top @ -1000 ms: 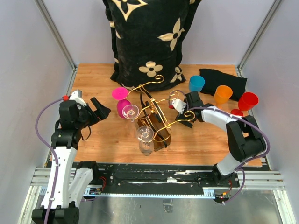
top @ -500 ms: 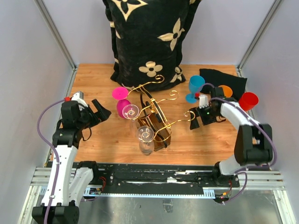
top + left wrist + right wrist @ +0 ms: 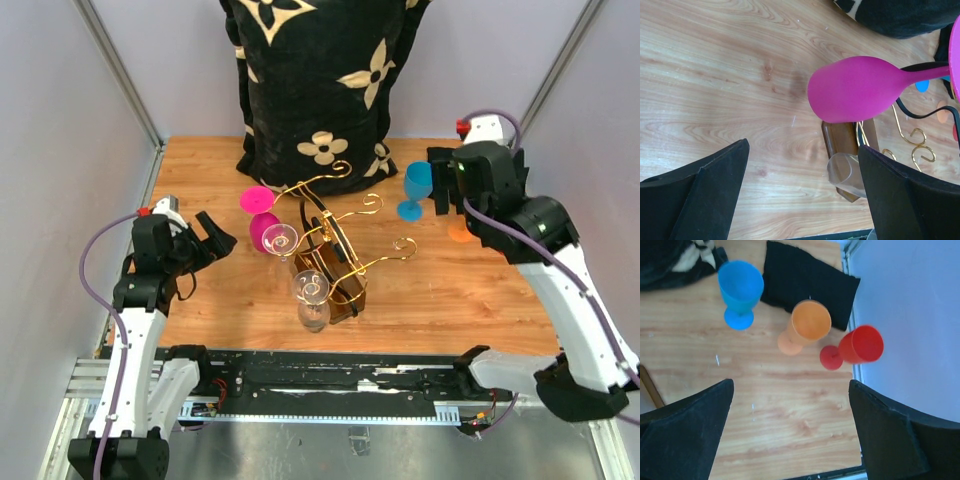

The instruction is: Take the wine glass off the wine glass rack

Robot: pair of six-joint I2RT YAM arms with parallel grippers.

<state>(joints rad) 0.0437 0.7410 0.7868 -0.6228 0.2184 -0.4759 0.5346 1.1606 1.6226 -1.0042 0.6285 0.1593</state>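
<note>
I see left gripper (image 3: 804, 146) jaws apart, pink glass (image 3: 855, 90) hanging on rack (image 3: 338, 288) just ahead of them. Right gripper (image 3: 791, 384) jaws apart too, well away from rack.

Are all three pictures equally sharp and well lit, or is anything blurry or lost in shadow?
Top view: evenly lit, sharp, though the clear glasses on the rack look faint. Left wrist view: the pink glass is slightly soft with a pale shadow beside it; the fingers are featureless black. Right wrist view: the red glass looks slightly smeared.
</note>
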